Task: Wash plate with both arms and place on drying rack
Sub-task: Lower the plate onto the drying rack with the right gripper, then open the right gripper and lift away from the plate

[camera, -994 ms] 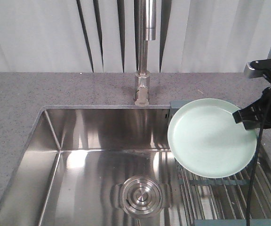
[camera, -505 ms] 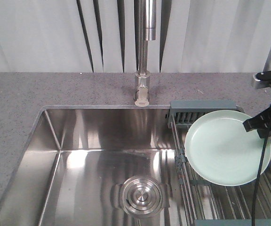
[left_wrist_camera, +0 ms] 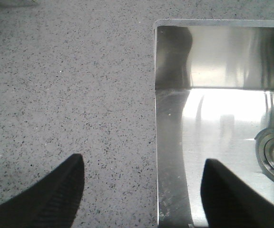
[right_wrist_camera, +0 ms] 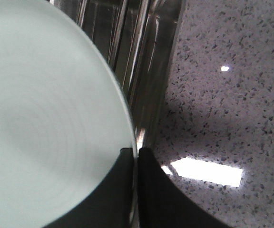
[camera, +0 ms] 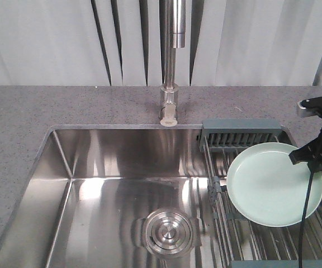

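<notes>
Plate held over the drying rack, its right rim clamped in the right gripper near the counter edge; left gripper, jaws apart, straddles the left edge of the sink.

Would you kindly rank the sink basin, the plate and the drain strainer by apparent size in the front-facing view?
Largest: sink basin.
Then the plate.
Smallest: drain strainer.
None look alike, so the order is clear.
</notes>
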You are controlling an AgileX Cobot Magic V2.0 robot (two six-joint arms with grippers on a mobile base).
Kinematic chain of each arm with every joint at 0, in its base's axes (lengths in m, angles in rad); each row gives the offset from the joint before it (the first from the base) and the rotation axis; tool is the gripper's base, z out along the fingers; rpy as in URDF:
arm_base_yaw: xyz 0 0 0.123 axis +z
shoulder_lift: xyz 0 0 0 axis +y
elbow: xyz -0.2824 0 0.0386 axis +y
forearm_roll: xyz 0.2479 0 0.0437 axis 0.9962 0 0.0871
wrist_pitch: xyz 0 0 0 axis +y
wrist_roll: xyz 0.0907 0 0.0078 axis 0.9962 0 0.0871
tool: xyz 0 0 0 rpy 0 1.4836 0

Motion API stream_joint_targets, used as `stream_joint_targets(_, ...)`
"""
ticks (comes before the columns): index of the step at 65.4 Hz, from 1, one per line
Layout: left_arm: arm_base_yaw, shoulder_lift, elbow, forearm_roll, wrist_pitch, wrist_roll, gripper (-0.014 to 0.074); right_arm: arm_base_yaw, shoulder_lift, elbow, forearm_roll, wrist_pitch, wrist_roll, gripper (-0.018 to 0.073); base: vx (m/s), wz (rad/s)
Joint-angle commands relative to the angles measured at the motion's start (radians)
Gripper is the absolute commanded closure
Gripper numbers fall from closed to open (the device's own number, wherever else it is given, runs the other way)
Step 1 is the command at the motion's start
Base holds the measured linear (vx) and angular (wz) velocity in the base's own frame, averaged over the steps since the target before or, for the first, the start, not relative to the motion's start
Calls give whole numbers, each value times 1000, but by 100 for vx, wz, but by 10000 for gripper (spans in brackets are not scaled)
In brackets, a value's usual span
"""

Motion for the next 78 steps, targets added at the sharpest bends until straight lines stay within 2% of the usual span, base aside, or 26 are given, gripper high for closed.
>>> stream_joint_targets(1, -1, -2, -28, 6, -55, -10, 115, -4, -18, -24, 2, -36, -9, 559, 0, 0)
stream_joint_targets(10, -1, -2, -28, 6, -55, -10, 115, -4, 13, -24, 3, -33, -9, 544, 0, 0)
stream_joint_targets(16, -1, -2, -28, 6, -55, -10, 115, -4, 21, -24, 11, -33, -8, 503, 0, 0)
stream_joint_targets(25, -1, -2, -28, 6, -55, -10, 115, -4, 21, -24, 13, -32, -3, 380, 0, 0)
stream_joint_targets(33, -1, -2, -28, 6, -55, -10, 115, -4, 5, -24, 15, -29, 49, 267, 0, 0)
stream_joint_targets(40, -1, -2, -28, 6, -55, -10, 115, -3, -35, -24, 23, -5, 60, 217, 0, 0)
stream_joint_targets(55, -1, -2, -28, 6, -55, -10, 115, 4, -156, -24, 35, 73, 78, 219, 0, 0)
stream_joint_targets(69, -1, -2, -28, 6, -55, -10, 115, 98, -257, -22, 26, 141, 79, 219, 0, 0)
stream_joint_targets(78, -1, -2, -28, 6, -55, -10, 115, 165, -345, 82, 31, 57, 97, 219, 0, 0)
